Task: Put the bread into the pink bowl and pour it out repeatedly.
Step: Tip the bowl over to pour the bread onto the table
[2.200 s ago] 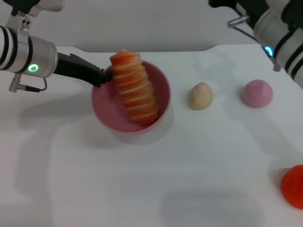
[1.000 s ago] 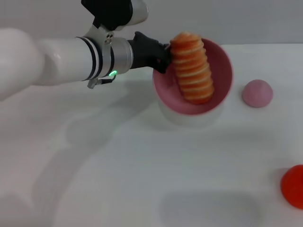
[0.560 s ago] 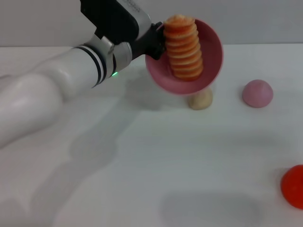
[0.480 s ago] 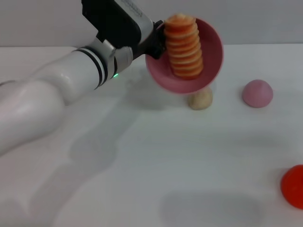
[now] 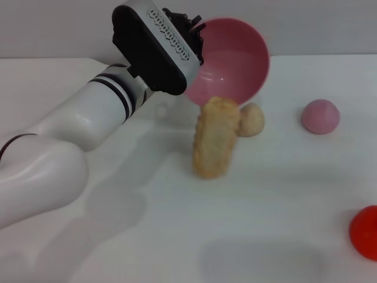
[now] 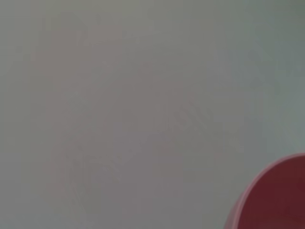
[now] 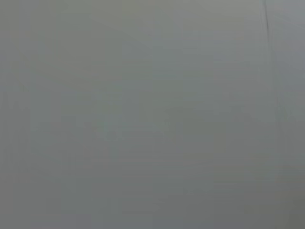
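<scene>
In the head view my left gripper (image 5: 193, 30) holds the pink bowl (image 5: 235, 59) by its rim, raised above the table and tipped so its empty inside faces me. The bread (image 5: 215, 137) is out of the bowl, tan underside showing, falling aslant through the air just below the bowl's lower rim. A curved edge of the pink bowl (image 6: 271, 195) also shows in the left wrist view. The right gripper is out of view; its wrist view shows only a plain grey surface.
A small beige egg-shaped lump (image 5: 252, 119) shows right beside the bread. Farther right sits a small pink dome (image 5: 320, 116). A red object (image 5: 365, 232) lies at the right edge near the front. My left arm (image 5: 70, 147) crosses the left half of the white table (image 5: 177, 236).
The bowl has tipped further over, and the bread has slid out of it and is falling towards the table, plain side up. My left wrist has rolled with the bowl.
</scene>
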